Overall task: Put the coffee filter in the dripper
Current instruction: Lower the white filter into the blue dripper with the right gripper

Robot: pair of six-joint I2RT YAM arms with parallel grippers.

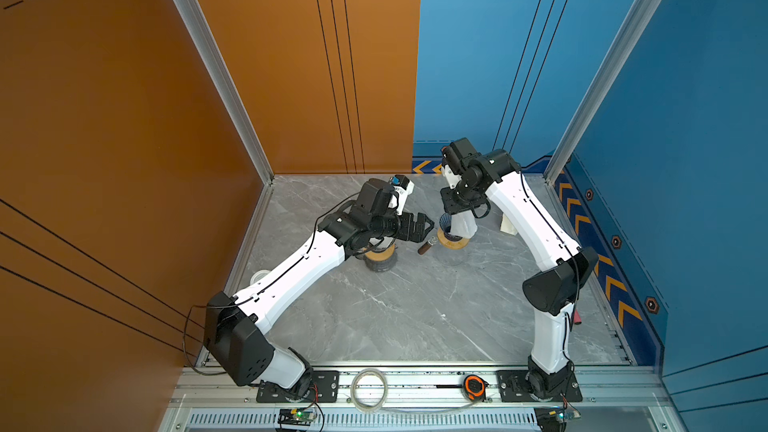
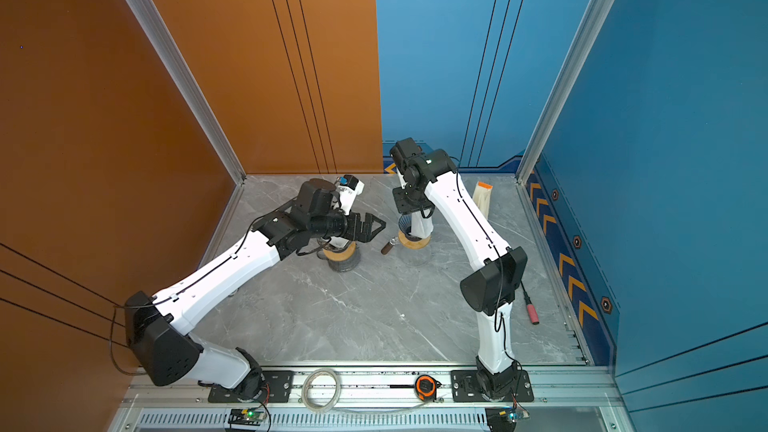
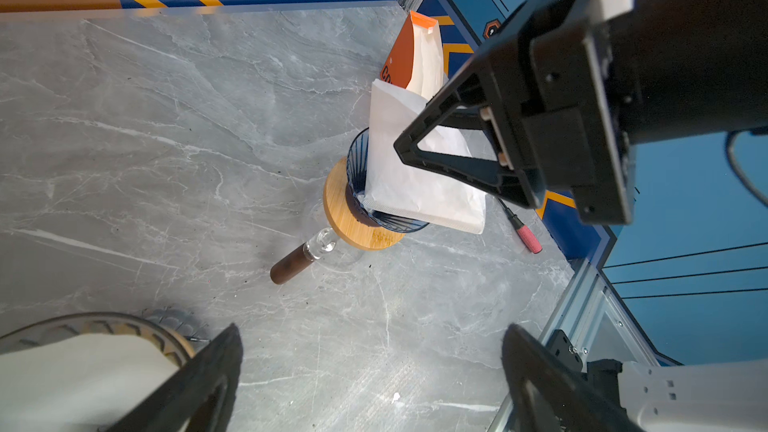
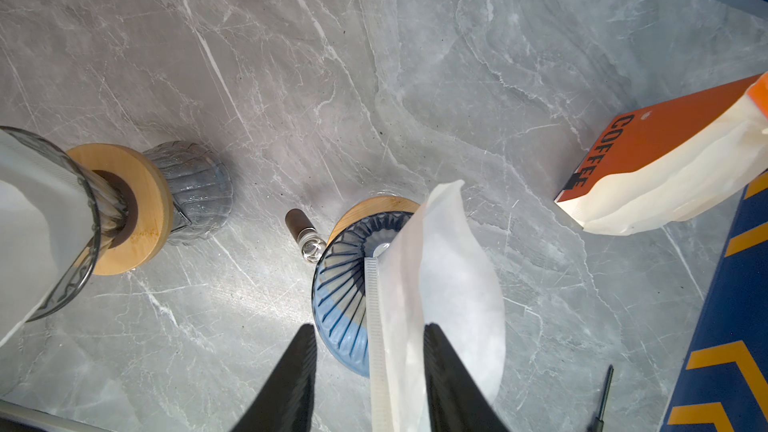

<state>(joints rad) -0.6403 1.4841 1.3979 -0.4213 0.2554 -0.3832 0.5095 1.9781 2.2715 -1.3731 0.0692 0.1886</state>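
Top views: the filter point(image 1: 464, 224) stands tip-down in the blue dripper point(image 1: 444, 221), with the right gripper point(image 1: 456, 214) just above it and the left gripper point(image 1: 426, 228) hanging nearby.
Left wrist: its own fingers point(image 3: 224, 351) are spread wide, nothing in them.
Right wrist: jaws apart, with the filter point(image 4: 449, 276) loose between them, tip in the dripper point(image 4: 340, 284).

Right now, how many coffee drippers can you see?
2. A blue dripper sits under the right gripper, with a white filter leaning in it. A second dripper stands beside it, holding another filter. The arms might hide more.
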